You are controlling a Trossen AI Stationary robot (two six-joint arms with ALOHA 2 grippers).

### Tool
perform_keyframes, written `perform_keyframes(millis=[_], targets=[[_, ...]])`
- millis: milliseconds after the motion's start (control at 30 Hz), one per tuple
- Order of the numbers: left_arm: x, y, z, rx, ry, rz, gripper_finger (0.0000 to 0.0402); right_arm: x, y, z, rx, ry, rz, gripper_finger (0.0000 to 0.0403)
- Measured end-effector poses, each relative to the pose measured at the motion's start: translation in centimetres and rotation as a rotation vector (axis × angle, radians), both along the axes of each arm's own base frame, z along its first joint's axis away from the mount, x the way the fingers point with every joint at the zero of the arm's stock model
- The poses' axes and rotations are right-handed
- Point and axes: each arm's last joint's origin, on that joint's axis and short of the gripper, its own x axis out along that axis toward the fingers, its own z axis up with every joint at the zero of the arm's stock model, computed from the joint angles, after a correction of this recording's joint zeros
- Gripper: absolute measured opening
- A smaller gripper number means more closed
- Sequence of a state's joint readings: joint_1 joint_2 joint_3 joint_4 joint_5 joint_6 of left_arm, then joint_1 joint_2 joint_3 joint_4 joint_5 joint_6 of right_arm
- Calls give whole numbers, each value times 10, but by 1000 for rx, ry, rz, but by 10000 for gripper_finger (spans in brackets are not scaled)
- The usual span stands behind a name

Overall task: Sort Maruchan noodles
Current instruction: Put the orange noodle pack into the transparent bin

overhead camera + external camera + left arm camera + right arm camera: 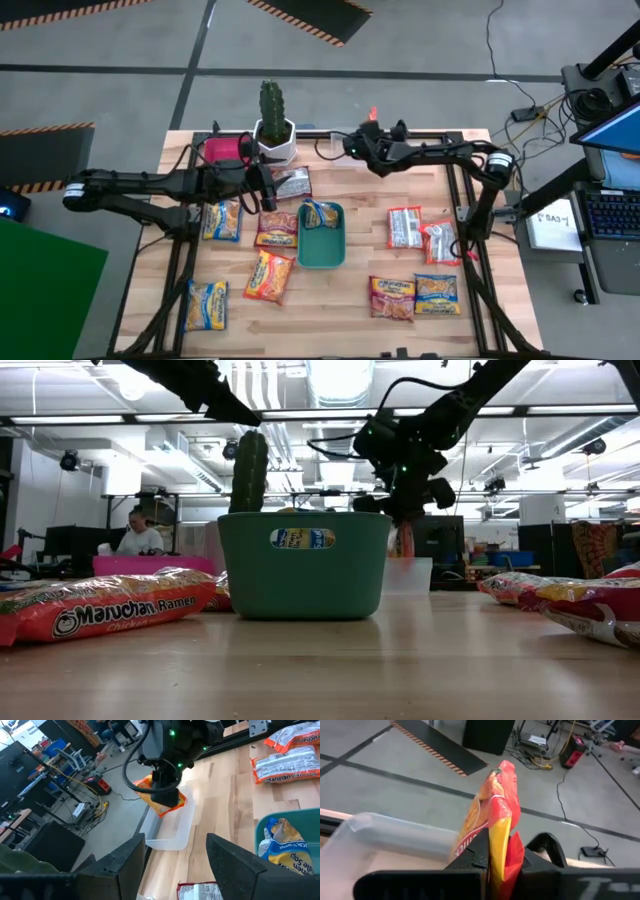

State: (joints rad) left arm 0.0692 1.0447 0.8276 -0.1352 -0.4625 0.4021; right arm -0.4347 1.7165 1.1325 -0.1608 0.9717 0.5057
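My right gripper is at the table's far edge, shut on an orange-red Maruchan packet that hangs over a clear tray. My left gripper hovers open and empty left of the green tray, beside a white-red packet. The green tray has a yellow-blue packet inside. Other packets lie flat on the table: yellow-blue, orange-red and white-red. My right gripper pinches the orange-red packet between its two fingers at the packet's upper end, tilted and pointing mostly sideways, toward the far edge. The packet is lifted clear of the table and hangs below the fingers, over the clear tray. Whether its lower end touches the tray, I cannot tell.
A cactus in a white pot and a pink tray stand at the far edge, left of the clear tray. More packets lie near the right and near edges. Black frame rails run along the table's sides. A person sits in the room behind.
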Motion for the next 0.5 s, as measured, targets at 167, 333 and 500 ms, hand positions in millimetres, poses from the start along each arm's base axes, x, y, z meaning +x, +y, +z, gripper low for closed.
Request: perform_keyframes(millis=[167,333,500], targets=[[0,0,0,0,0,0,194,-7,3,-10,22,27,-9,11],[0,0,0,0,0,0,194,-11,5,-18,40,38,-9,11],[0,0,0,-6,-3,1,194,-11,6,-20,63,33,10,28]])
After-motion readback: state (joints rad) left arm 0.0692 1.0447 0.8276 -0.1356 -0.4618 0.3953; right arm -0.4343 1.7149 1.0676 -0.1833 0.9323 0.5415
